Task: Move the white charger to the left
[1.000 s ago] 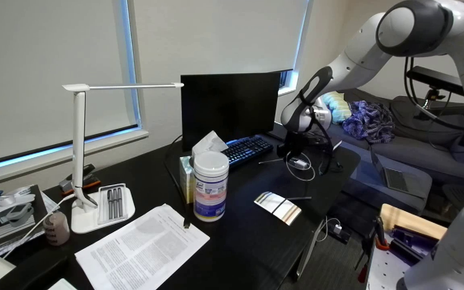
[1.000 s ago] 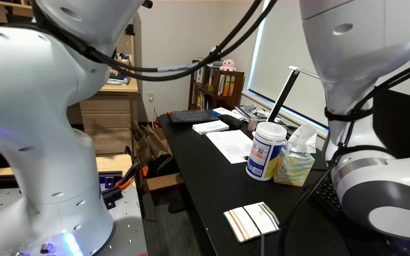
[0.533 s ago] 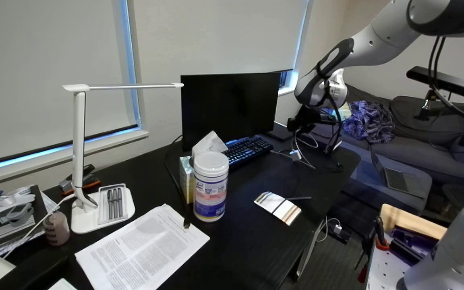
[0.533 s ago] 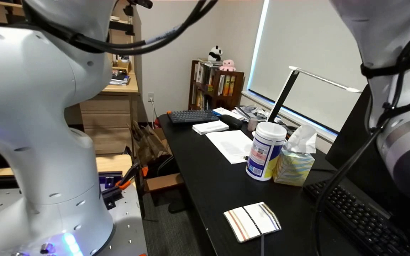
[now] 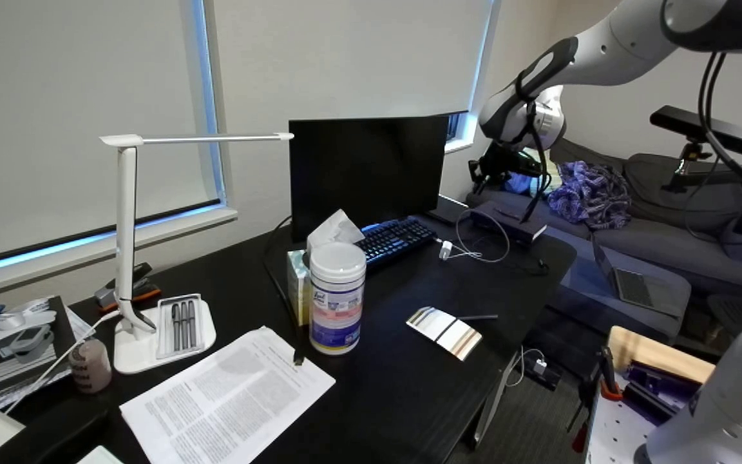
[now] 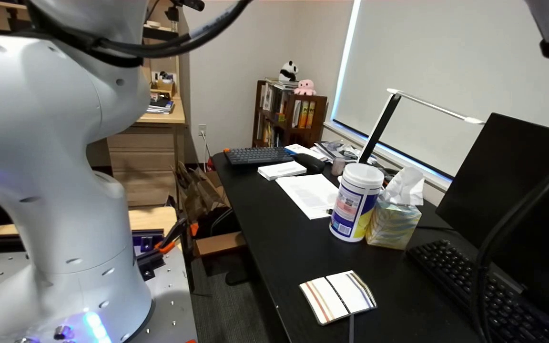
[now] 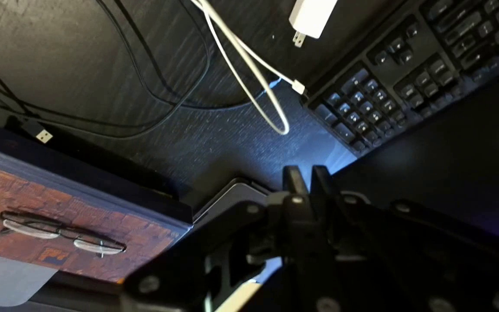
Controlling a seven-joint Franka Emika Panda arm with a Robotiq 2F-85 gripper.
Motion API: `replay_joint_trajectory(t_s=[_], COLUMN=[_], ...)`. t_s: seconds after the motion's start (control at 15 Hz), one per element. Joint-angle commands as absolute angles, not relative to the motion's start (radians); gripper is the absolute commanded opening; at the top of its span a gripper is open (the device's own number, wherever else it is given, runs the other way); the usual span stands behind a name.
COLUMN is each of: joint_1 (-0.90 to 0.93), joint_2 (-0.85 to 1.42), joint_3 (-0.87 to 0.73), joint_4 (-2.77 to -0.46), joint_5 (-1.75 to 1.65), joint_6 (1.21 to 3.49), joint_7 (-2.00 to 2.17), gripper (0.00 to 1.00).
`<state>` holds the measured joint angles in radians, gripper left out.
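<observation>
The white charger lies on the black desk beside the keyboard's near right end. It also shows at the top of the wrist view, prongs toward the gripper. Its white cord stands up off the desk in a loop to its right; the loop also shows in the wrist view. My gripper is raised above the desk's far end, apart from charger and cord. In the wrist view its fingertips stand a narrow gap apart with nothing between them. The charger is out of view in an exterior view.
The keyboard and monitor stand left of the charger. A thick book with glasses on it lies under the gripper's side. A wipes tub, tissue box and striped notebook are nearer. Dark cables cross the desk.
My gripper has risen and moved away to the right in an exterior view. The cord, which hung from the gripper, has been let go. The charger now rests further left on the desk.
</observation>
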<state>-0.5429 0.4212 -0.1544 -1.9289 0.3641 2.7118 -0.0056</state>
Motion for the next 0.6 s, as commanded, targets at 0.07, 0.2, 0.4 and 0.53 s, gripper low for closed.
replay_joint_trajectory(t_s=[0.07,0.2,0.4,0.53], joint_1=[-0.525,-0.518,-0.502,-0.495], joint_2=[0.42,0.437,0.461,0.477], joint_3=[-0.202,-0.217,-0.223,-0.218], joint_4=[-1.868,-1.847,-1.845,-1.846], joint_5=[0.38,0.369,0.365,0.365], joint_6=[2.651,2.62,2.583,2.545], joint_7=[0.058,0.074,0.078,0.071], gripper=[0.05,0.05,0.39,0.5])
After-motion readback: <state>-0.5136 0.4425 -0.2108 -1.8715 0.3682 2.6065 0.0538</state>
